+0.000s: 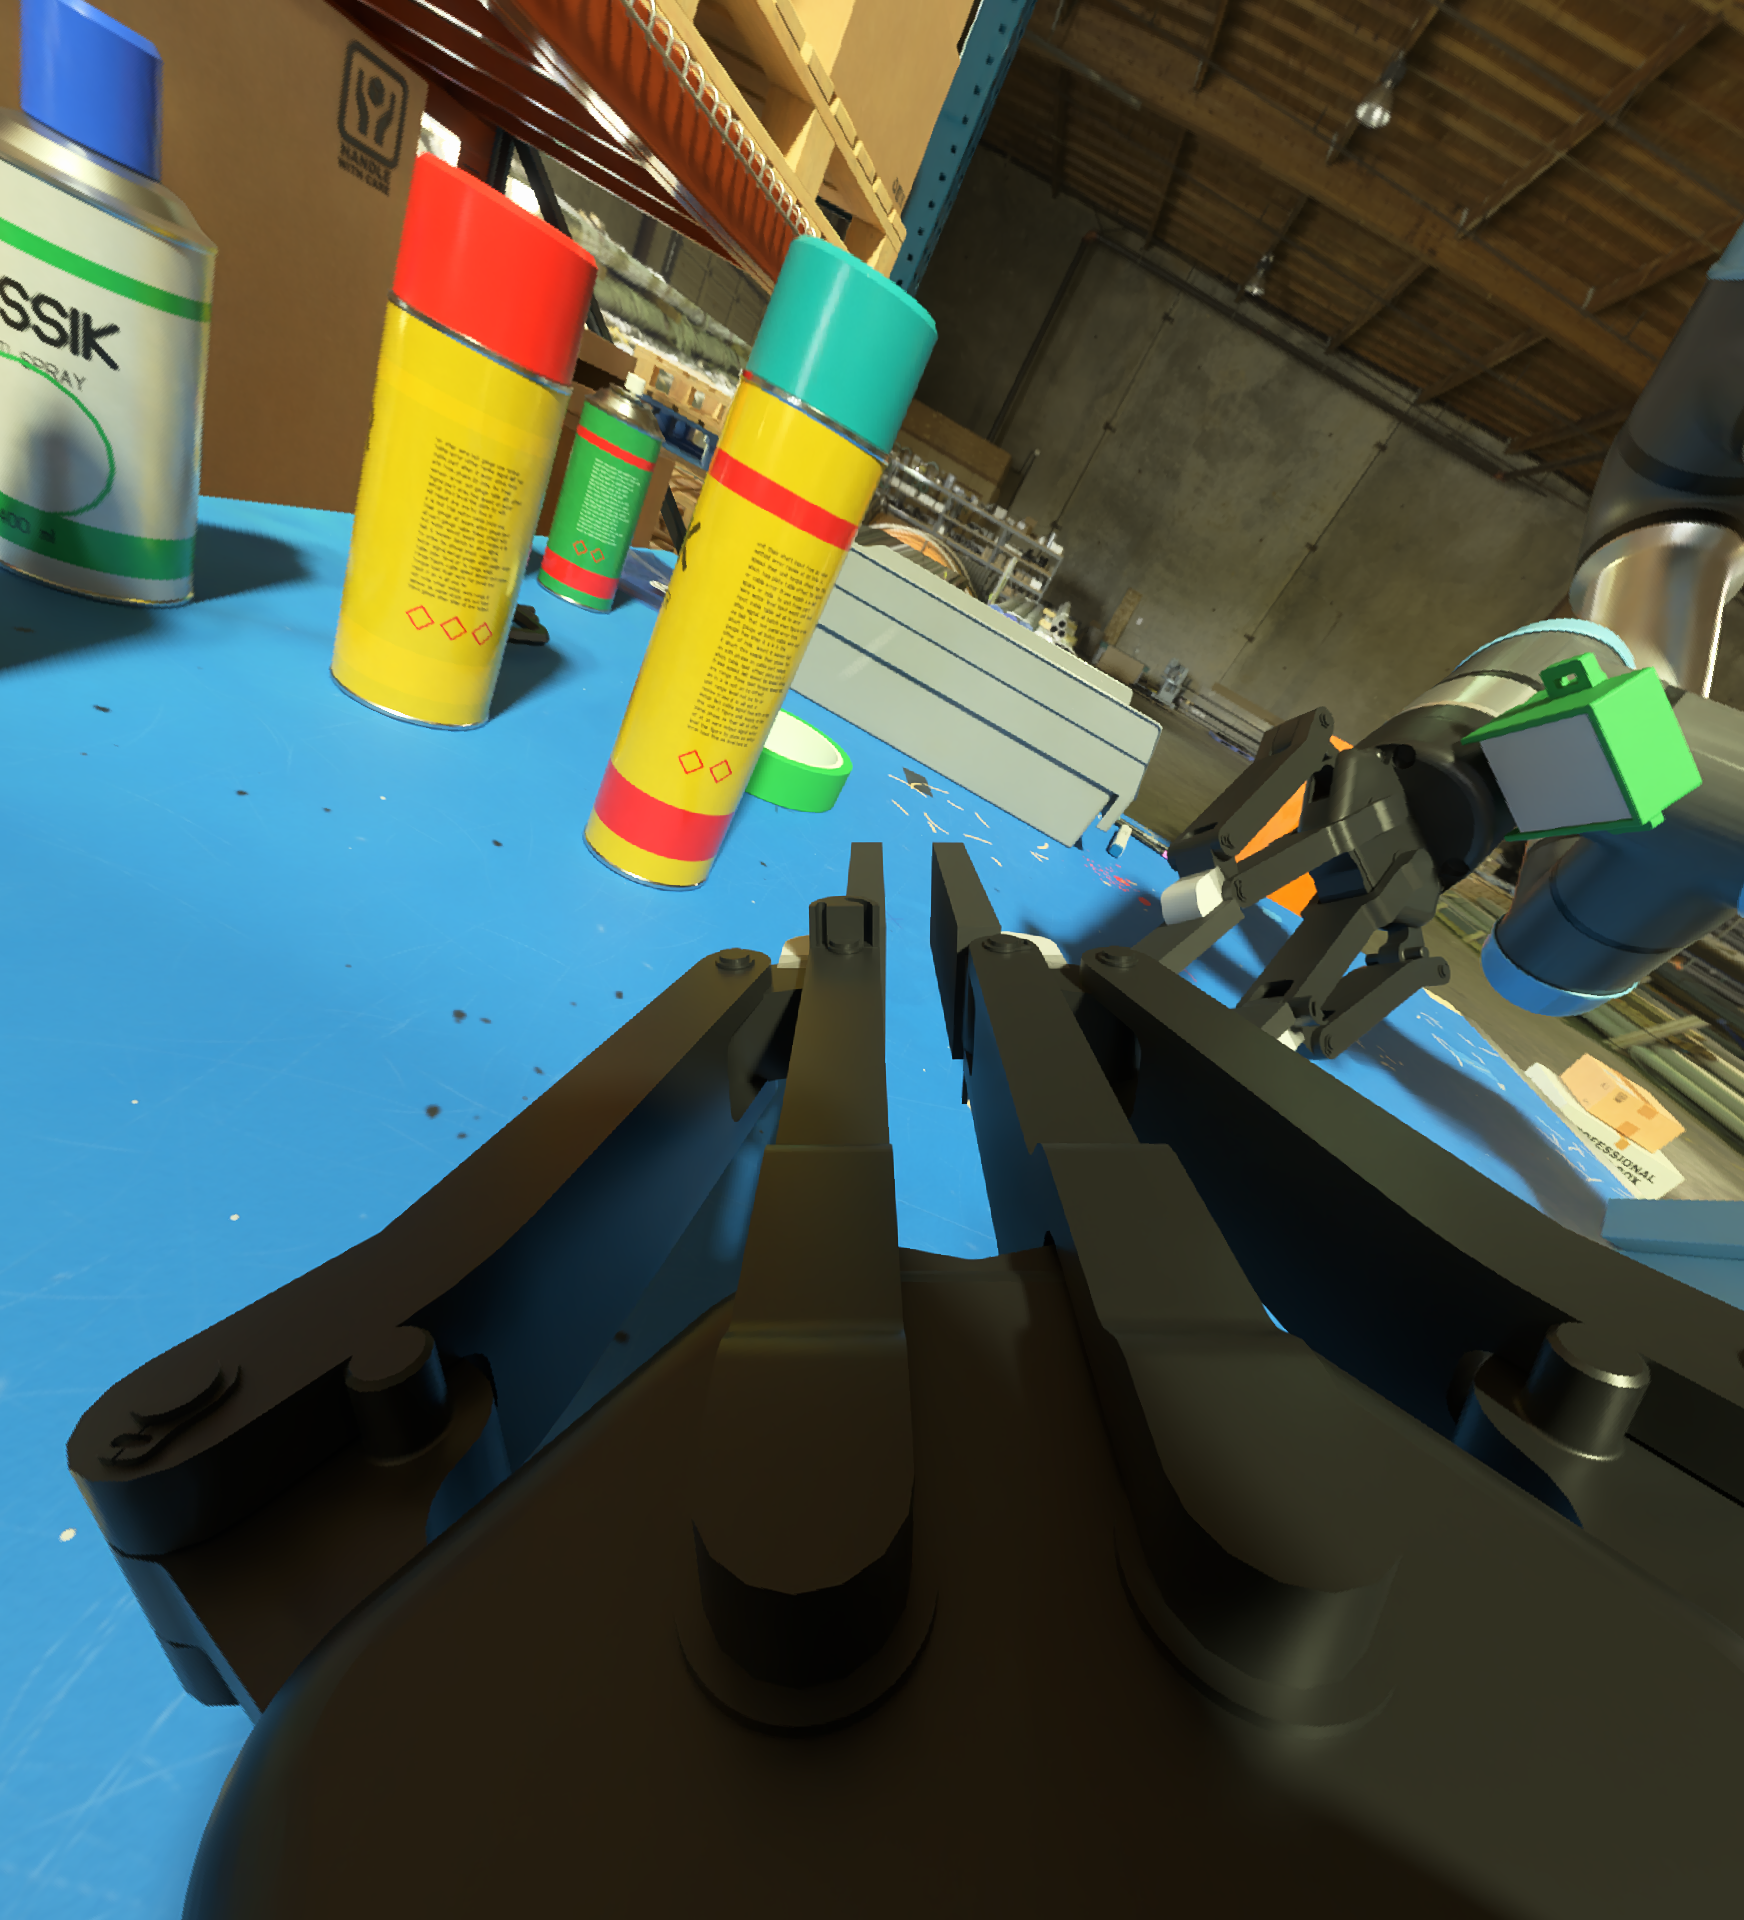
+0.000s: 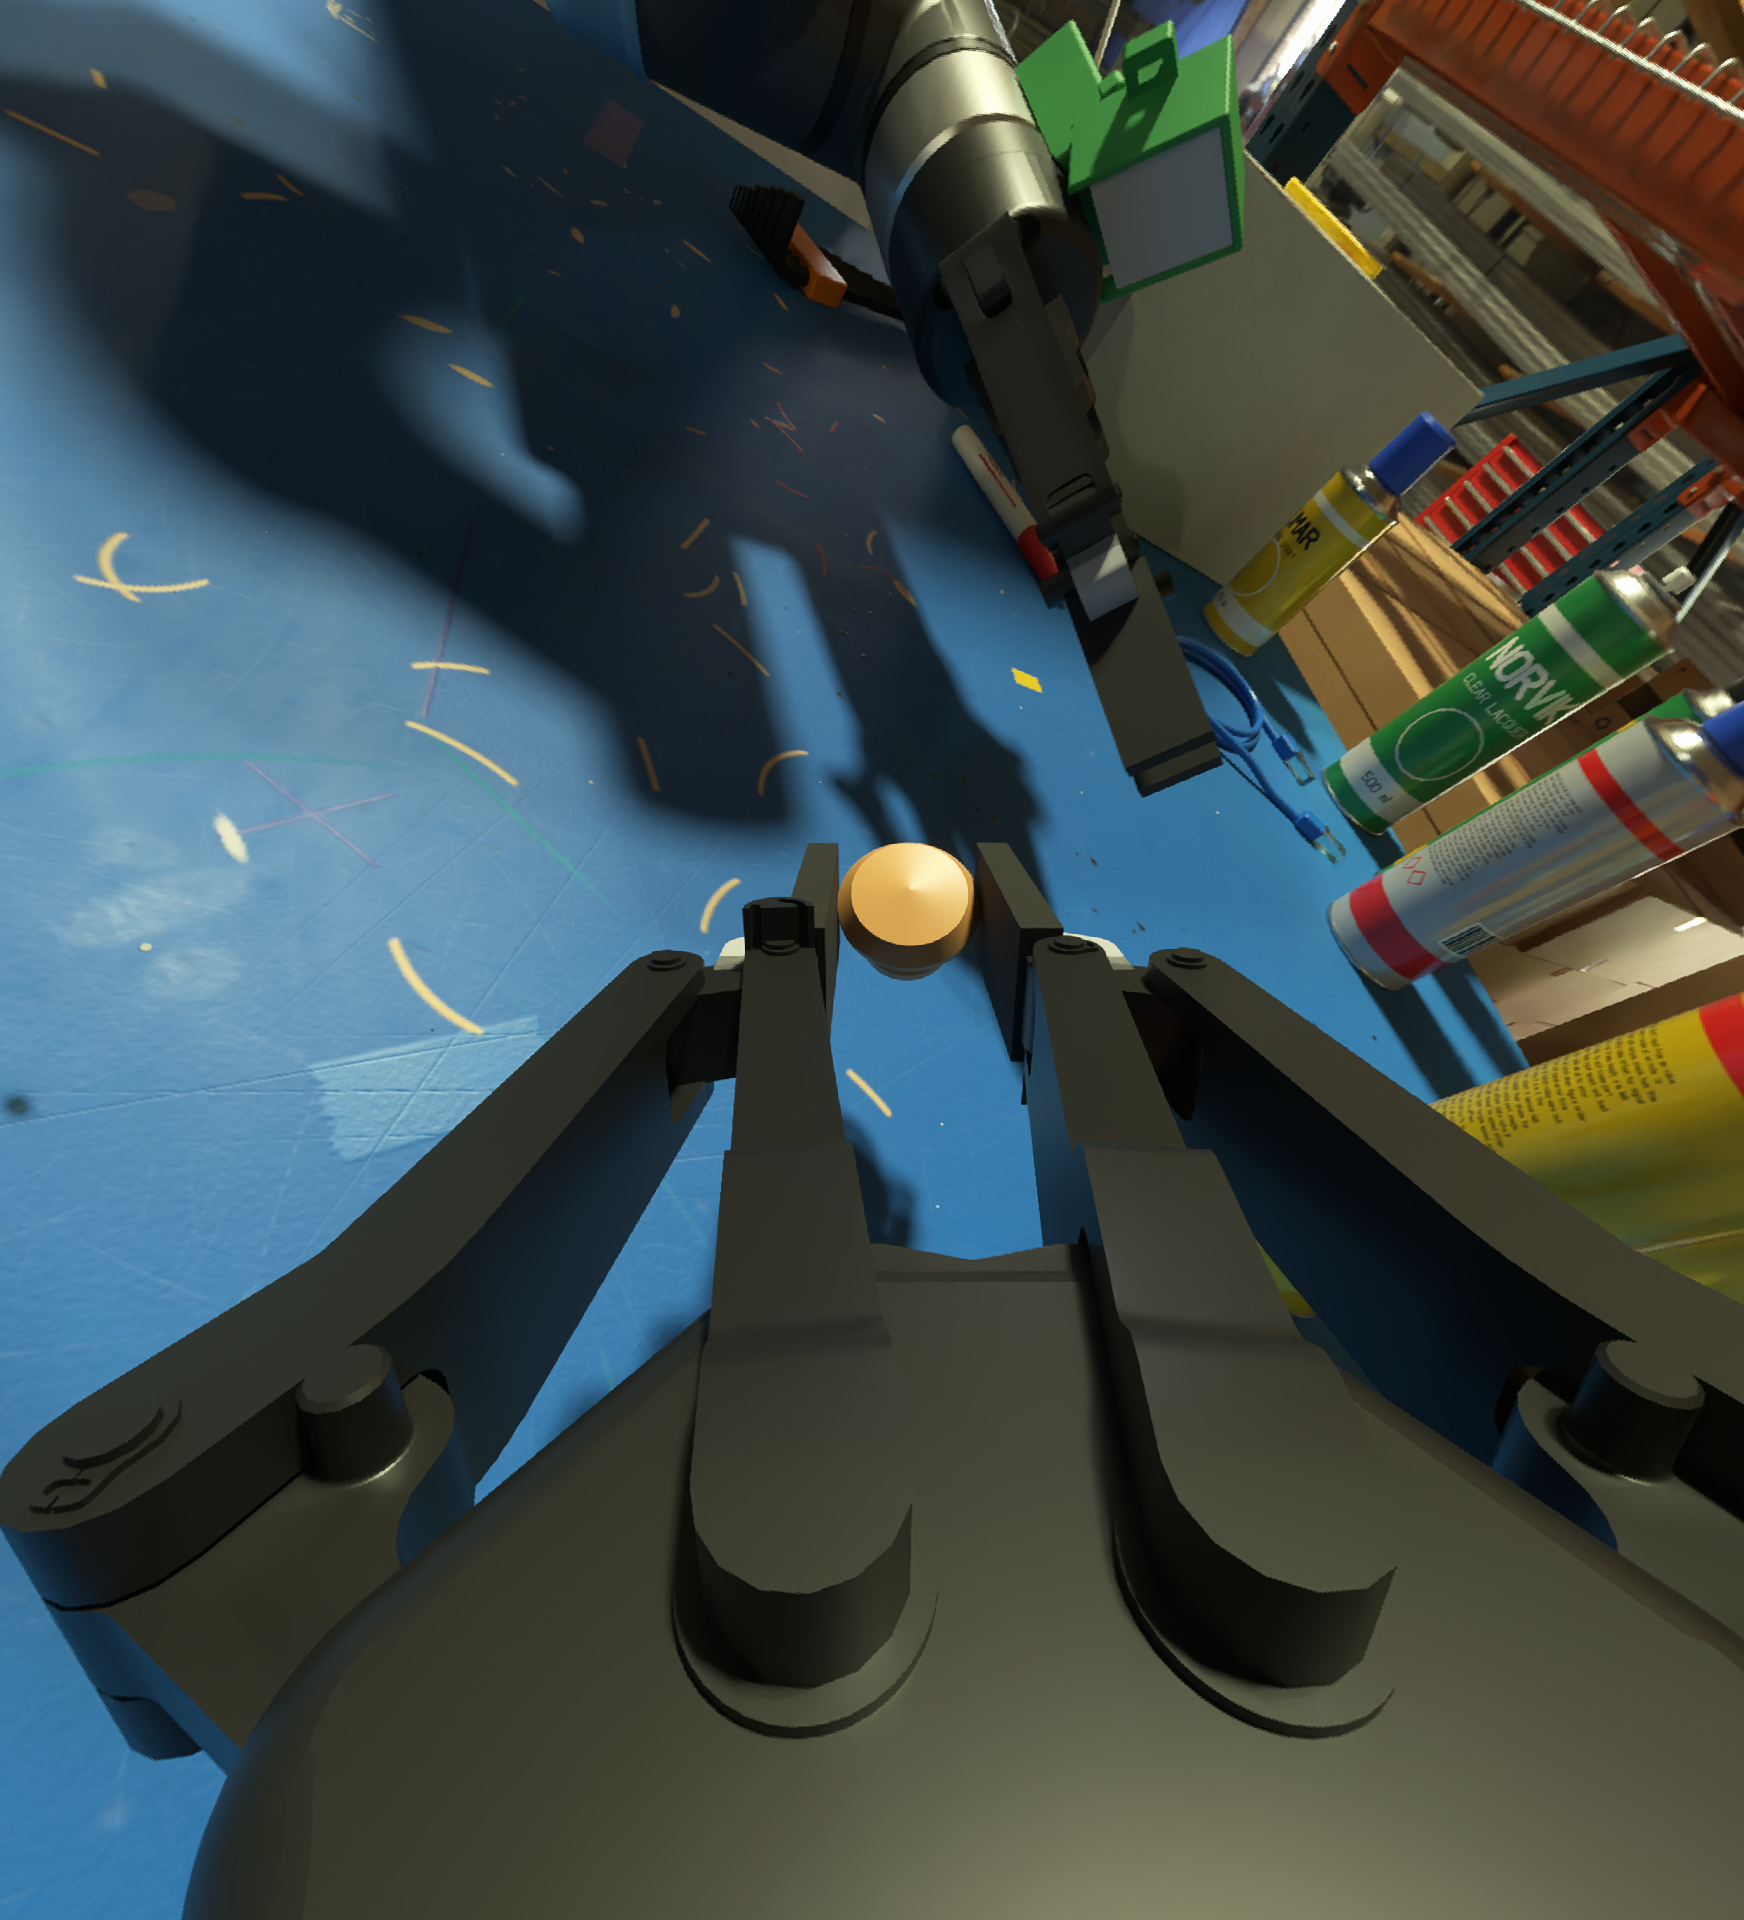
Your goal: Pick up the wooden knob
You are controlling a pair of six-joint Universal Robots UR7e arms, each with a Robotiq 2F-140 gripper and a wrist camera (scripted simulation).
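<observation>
Both jaws of the right gripper [image 2: 904, 899] press against the sides of the knob [image 2: 906, 907], pinching it at the fingertips. Whether the knob sits on the table [image 2: 224, 935] or is raised off it cannot be told; it seems gripped, so lifting it clear is likely what remains. Knob: smooth, pale wood, with a rounded dome top narrowing to a short neck below. Left gripper [image 1: 906, 883] hovers over bare table, its jaws nearly together with only a narrow gap and nothing between them. Table: matte blue, scuffed, speckled with dark spots and thin curled shavings. Toward its far edge in the left view stand glossy metal spray cans [image 1: 754, 582] with plastic caps, a green tape roll [image 1: 803, 764] beside one, and a flat grey box [image 1: 961, 686] behind.
</observation>
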